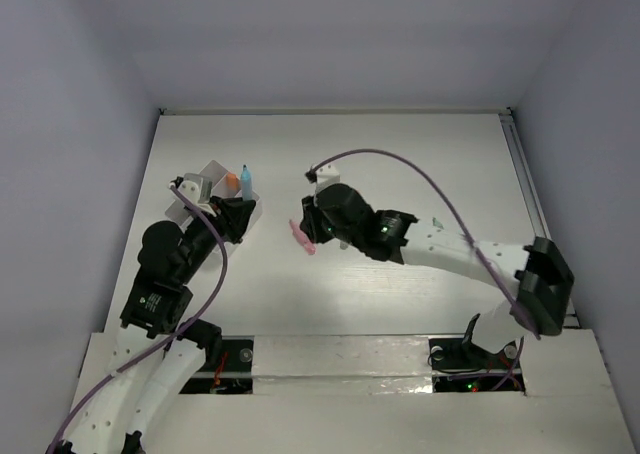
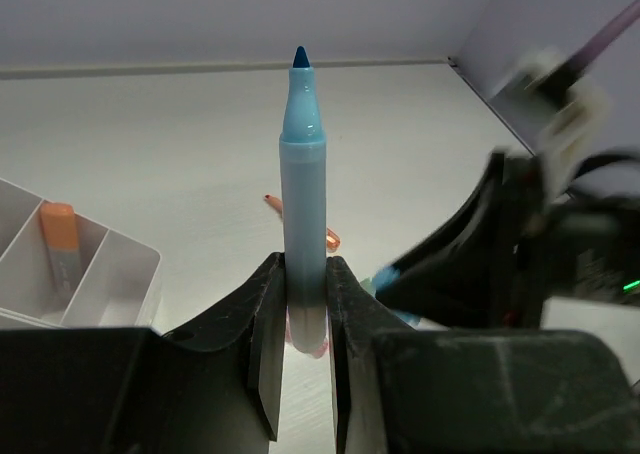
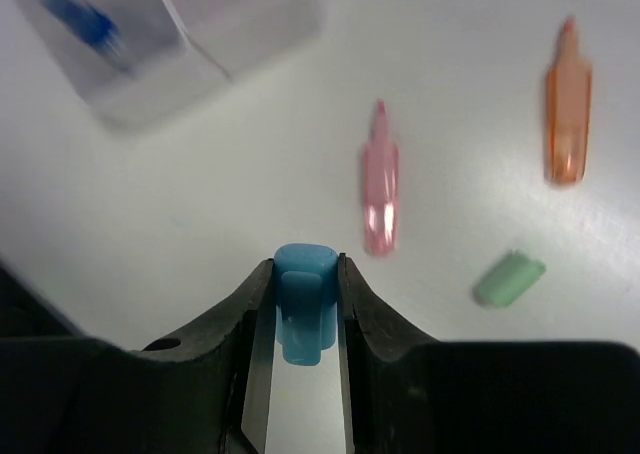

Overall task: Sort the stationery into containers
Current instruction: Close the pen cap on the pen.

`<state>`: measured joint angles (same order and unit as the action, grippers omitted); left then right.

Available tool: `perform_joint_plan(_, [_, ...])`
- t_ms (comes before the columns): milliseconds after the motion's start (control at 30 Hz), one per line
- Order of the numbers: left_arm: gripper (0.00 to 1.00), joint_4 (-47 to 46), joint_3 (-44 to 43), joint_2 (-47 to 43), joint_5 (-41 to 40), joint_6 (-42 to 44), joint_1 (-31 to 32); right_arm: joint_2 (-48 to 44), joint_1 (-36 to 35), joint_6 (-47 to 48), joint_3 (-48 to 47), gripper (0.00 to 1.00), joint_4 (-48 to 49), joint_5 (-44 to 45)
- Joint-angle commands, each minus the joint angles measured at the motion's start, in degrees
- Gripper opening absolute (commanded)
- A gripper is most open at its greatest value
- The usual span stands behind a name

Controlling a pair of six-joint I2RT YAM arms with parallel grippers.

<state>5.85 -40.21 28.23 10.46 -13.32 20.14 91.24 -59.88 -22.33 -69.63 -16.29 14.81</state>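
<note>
The left claw (image 2: 305, 266) is clamped on the lower barrel of a blue marker (image 2: 303, 164). The marker's bare tip points up, just right of the boxes (image 2: 112, 246). Farther right of the boxes, the right claw (image 3: 308, 272) pinches a blue cap (image 3: 304, 299) over the tabletop (image 3: 200, 224). Tip and cap are apart. I judge the next move must line the cap's mouth up with the marker's long axis. That mouth probably faces away from the wrist, but blur hides it.
</note>
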Motion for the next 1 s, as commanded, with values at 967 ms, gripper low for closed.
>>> perform_joint_plan(967, [0.00, -2.5, -1.0, 4.2, 2.8, 0.6, 0.1, 8.3, 0.4, -0.4, -28.6, 0.00, 27.2, 4.9])
